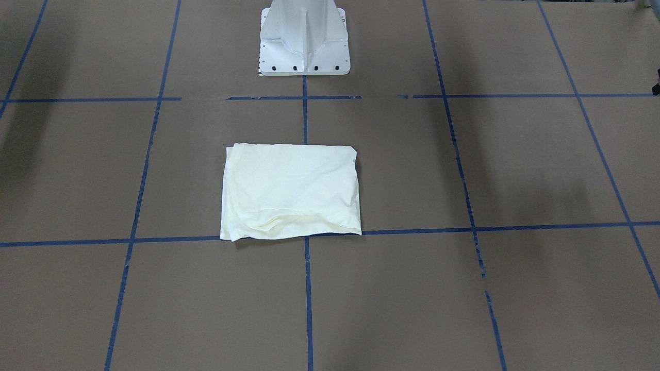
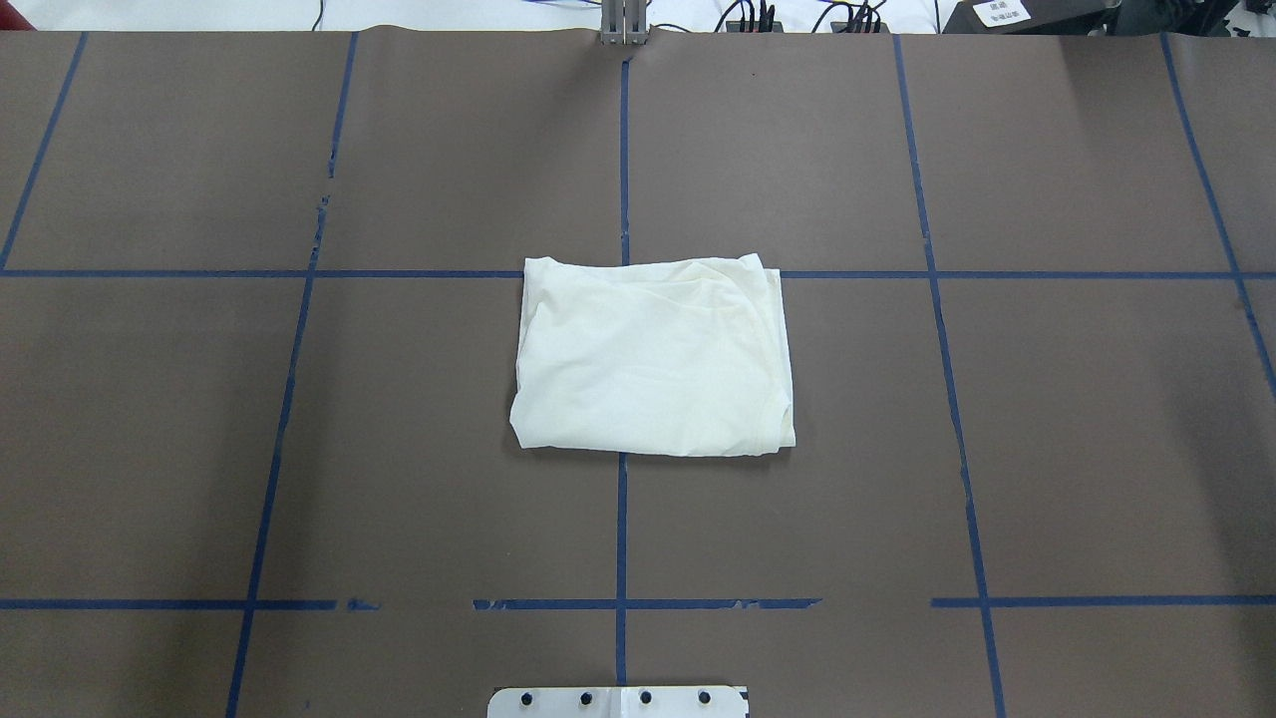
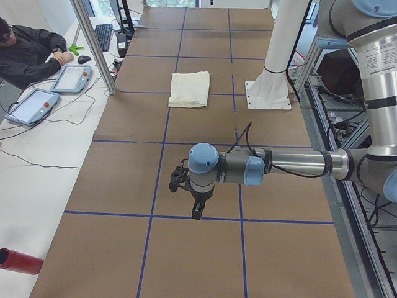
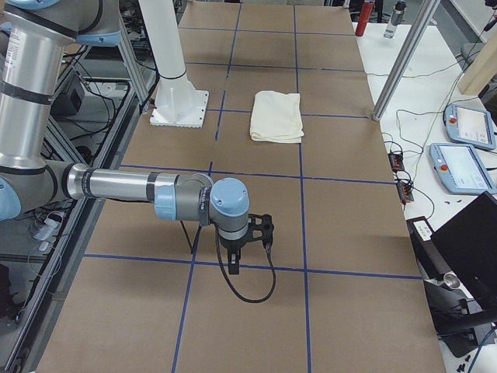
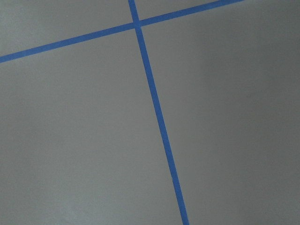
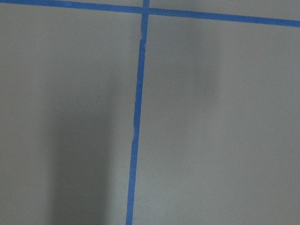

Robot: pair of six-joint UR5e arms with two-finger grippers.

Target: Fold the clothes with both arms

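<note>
The cream-white shirt (image 1: 291, 190) lies folded into a compact rectangle at the table's middle, in front of the pedestal. It also shows in the overhead view (image 2: 653, 359) and both side views (image 3: 190, 89) (image 4: 277, 116). Only plain cream cloth shows; the print is hidden. My left gripper (image 3: 188, 194) hangs over bare table far from the shirt, toward the table's left end. My right gripper (image 4: 250, 233) hangs over bare table toward the right end. I cannot tell whether either is open or shut. Both wrist views show only brown table and blue tape.
The white pedestal base (image 1: 304, 46) stands behind the shirt. Blue tape lines (image 2: 622, 519) grid the brown table. An operator (image 3: 28, 46) sits beside teach pendants (image 3: 71, 77) along the far side. A red bottle (image 3: 18, 261) lies off the table's corner.
</note>
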